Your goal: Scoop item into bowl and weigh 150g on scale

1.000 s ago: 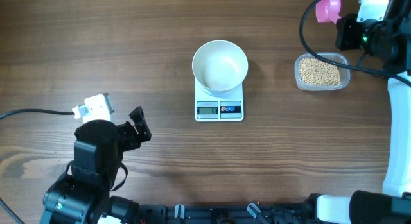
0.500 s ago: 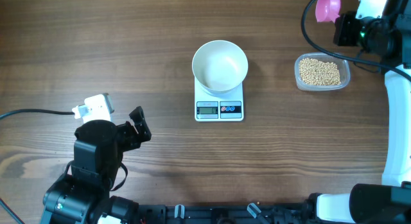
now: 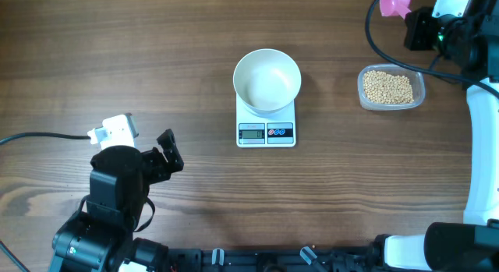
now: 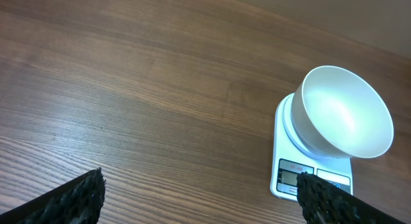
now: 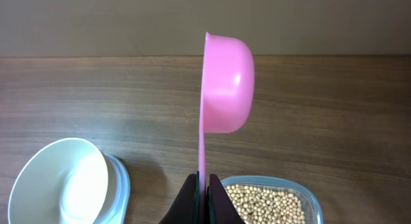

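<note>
At the surface's [image 3: 156, 54] right side, the beans [image 3: 388, 86] fill a clear tub [image 3: 422, 90]; the white bowl [image 3: 267, 79] sits on the scale [image 3: 267, 132] at centre. My right hand [image 5: 202, 198], pressed together, pinches a pink scoop's [image 5: 228, 83] handle near the tub. My left hand [image 3: 170, 151] is spread, well apart.

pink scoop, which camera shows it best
The right wrist view: the pink scoop fills the middle, its handle pinched in the right gripper. Overhead shows only a cropped part at the top edge. The left wrist view misses it.
</note>
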Motion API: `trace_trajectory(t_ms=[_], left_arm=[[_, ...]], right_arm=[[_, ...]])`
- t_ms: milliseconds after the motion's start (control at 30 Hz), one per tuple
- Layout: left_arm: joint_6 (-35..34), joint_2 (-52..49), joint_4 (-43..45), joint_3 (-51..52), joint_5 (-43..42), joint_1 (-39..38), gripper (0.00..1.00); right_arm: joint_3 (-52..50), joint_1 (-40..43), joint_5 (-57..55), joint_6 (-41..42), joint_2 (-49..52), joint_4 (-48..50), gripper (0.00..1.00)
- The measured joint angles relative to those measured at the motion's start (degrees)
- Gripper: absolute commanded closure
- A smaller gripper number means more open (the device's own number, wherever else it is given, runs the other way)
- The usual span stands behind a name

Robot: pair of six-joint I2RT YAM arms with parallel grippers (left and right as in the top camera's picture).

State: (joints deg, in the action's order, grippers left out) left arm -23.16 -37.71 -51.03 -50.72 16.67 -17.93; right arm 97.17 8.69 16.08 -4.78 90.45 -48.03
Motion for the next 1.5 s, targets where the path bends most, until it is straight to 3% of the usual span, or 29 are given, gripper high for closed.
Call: trace_trajectory(t_ms=[800, 933, 1167, 1267, 1500], left_arm=[[0.0, 0.0, 0.0, 0.0, 0.0, 0.02, 0.0], [0.0, 0.0, 0.0, 0.0, 0.0, 0.02, 0.0], [0.0, 0.0, 0.0, 0.0, 0.0, 0.02, 0.0], [0.0, 0.0, 0.0, 0.0, 0.0, 0.02, 0.0], [0.0, 0.0, 0.0, 0.0, 0.0, 0.02, 0.0]], right_arm=[[0.0, 0.0, -3.02, -0.48, 0.0, 2.89, 0.96], [-0.02, -0.02, 4.24, -0.31, 0.0, 3.1, 0.96], [-0.02, 0.0, 9.44, 9.97, 0.0, -0.22, 0.96], [-0.02, 0.0, 9.44, 7.78, 0.0, -0.37, 0.96], [-0.02, 0.0, 9.44, -6.1, 0.09, -2.62, 0.96]])
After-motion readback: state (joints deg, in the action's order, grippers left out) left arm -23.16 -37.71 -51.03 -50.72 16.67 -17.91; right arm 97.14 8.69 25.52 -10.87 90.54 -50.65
